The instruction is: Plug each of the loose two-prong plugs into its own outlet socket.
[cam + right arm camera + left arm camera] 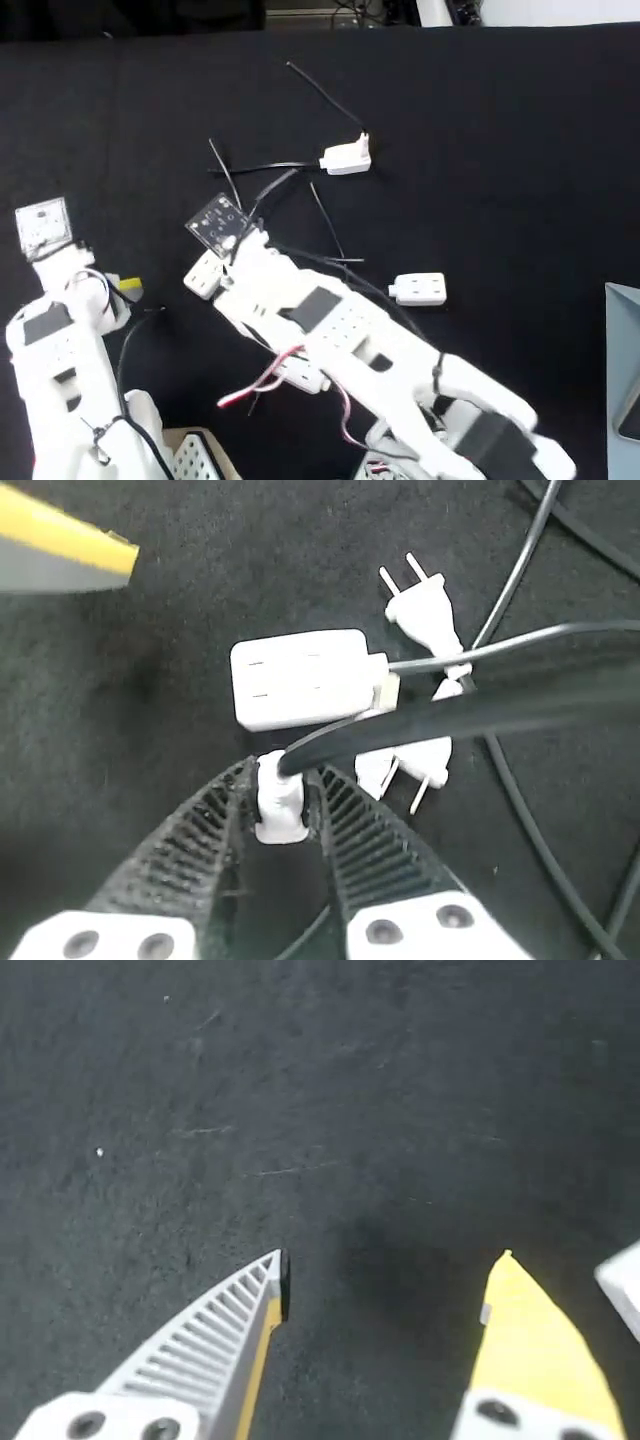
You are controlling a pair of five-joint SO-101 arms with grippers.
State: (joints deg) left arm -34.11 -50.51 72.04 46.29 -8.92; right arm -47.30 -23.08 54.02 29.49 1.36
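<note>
Gripping a white plug (280, 805) by its body, the right gripper (282, 773) holds its dark fingers closed on it just beside the outlet block (300, 678). The plug's black cable (420, 720) comes out between the fingers and crosses the block's end. The held plug's prongs are hidden, so I cannot tell which way they point.

The step in hand looks like the insertion of a further plug. The block's slots face upward, so the next move would call for turning the prongs down over one pair of slots, lining them up squarely and pressing in. The block lies loose on the tabletop (300, 1080) and may slide under the push.

The left gripper (392, 1258) hangs near the block over bare tabletop with its fingers spread open and nothing between them. It could steady the block.

A loose plug (425, 605) and a second loose plug (405, 765) lie just beside the block, prongs bare. Another plug (347, 158) seems to sit in the outlet well apart from the block.

The outlets are the only receptacles here. The block's face shows two pairs of slots, and none appears filled. The second outlet (420, 289), well apart from the block, seems to hold a plug, though it is too small to be sure.
</note>
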